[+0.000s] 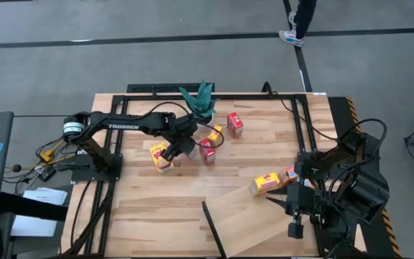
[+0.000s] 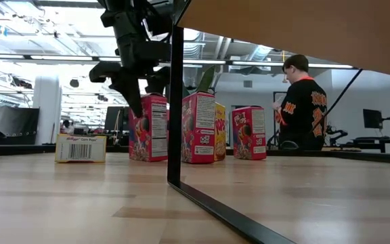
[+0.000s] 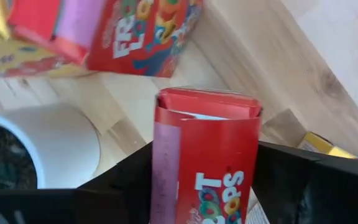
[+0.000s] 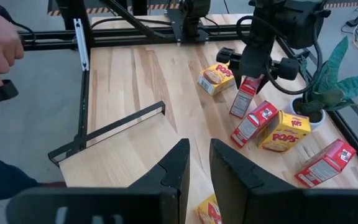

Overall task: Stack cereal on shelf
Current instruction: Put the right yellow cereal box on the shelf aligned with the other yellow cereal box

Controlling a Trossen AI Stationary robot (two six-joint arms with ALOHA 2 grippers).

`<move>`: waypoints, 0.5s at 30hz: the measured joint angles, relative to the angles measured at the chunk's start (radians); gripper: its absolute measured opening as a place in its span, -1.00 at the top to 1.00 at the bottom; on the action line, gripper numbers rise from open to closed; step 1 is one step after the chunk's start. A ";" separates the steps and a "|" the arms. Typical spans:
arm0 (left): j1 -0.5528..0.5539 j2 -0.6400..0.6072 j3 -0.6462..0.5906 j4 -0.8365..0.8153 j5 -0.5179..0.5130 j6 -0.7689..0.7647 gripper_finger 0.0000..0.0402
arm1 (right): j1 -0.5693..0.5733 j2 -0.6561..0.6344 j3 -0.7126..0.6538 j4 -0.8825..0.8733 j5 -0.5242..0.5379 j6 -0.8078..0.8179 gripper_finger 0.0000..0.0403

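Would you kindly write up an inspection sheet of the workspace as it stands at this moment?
Surface: planked tabletop, with the pale shelf board lying at its near right.
Job's things: red cereal box upright between the left fingers; other cereal boxes scattered near the plant; one yellow box at the shelf's edge.
Clutter: potted plant.
Grippers: left gripper around the red box, jaws not seen pressing it; right gripper apart from any box, fingers slightly apart.
Cables: black leads along the frame.
Surroundings: person standing behind the table.
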 joint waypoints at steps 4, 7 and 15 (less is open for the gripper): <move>0.000 0.000 0.000 0.005 -0.009 -0.076 0.04 | 0.001 0.000 0.000 0.000 0.000 0.000 0.56; 0.000 0.000 0.000 0.012 -0.027 -0.121 0.10 | 0.003 0.000 0.000 0.000 0.000 -0.001 0.56; -0.011 0.000 0.000 0.011 -0.070 -0.263 0.18 | 0.003 0.000 0.000 0.000 -0.001 -0.004 0.56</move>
